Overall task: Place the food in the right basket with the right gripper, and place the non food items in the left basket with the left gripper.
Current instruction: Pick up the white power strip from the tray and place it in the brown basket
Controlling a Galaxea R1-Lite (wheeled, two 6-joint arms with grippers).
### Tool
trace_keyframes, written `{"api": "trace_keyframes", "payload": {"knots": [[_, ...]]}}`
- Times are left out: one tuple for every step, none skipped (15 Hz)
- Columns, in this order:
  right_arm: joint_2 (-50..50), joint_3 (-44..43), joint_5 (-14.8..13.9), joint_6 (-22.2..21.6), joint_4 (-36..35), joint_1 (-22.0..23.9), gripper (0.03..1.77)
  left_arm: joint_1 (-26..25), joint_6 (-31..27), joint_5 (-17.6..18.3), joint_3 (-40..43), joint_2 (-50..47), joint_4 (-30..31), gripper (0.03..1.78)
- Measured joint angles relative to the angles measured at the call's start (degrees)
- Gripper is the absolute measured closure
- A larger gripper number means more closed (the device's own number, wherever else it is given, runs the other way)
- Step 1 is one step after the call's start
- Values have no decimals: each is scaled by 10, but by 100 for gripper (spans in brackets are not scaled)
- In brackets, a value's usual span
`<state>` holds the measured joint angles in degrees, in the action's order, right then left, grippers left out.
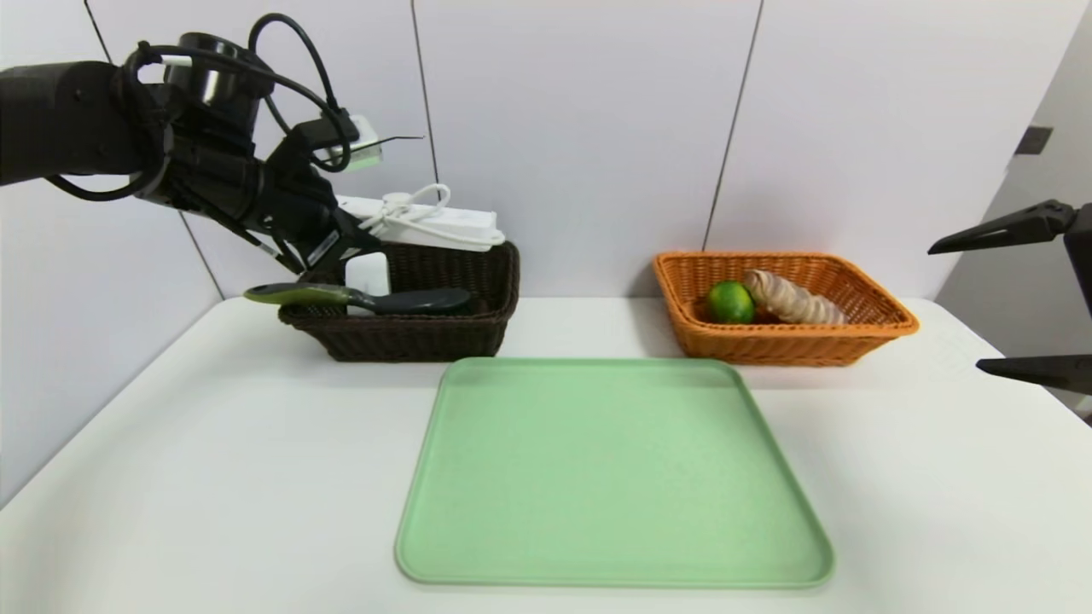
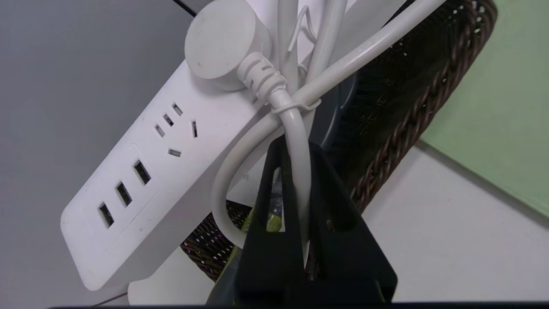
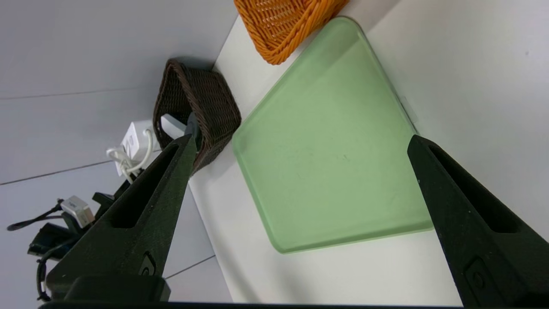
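My left gripper [image 1: 354, 243] hangs over the back left of the dark brown basket [image 1: 401, 337], shut on the white cord [image 2: 296, 180] of a white power strip [image 1: 426, 223]. The strip hangs tilted above the basket; in the left wrist view the power strip [image 2: 150, 171] hangs beside my left gripper [image 2: 296, 148]. Inside the basket lie a green-handled grey spatula [image 1: 358, 298] and a white block [image 1: 368, 275]. The orange basket [image 1: 789, 345] holds a lime [image 1: 730, 302] and a beige twisted pastry [image 1: 789, 298]. My right gripper [image 1: 1024, 298] is open at the far right, holding nothing.
A pale green tray [image 1: 610, 477] lies at the table's middle with nothing on it, in front of both baskets. The wall stands close behind the baskets. In the right wrist view the green tray [image 3: 326, 146] shows between the fingers of my right gripper [image 3: 300, 139].
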<state>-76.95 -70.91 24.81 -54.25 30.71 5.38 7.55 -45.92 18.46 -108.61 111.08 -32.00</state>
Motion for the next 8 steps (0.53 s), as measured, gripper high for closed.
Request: {"api": "trace_keyframes", "payload": {"knots": [[-1,0,0,0,0,0,9,-4,1,-3,-5,9,-9,169],[-2,0,0,0,0,0,9,-6,1,-4,-10,16,-23,169],[-3,0,0,0,0,1,9,-9,0,-4,-18,23,-35,169],[-3,0,0,1,0,1,9,-12,0,-4,-26,28,-42,169],[-3,0,0,1,0,1,9,-15,0,-4,-33,34,-48,169],[-3,0,0,1,0,1,9,-16,0,-4,-36,40,-48,169],[-3,0,0,1,1,1,9,-17,0,-5,-39,45,-46,169],[-2,0,0,1,1,1,9,-17,0,-5,-40,50,-46,169]]}}
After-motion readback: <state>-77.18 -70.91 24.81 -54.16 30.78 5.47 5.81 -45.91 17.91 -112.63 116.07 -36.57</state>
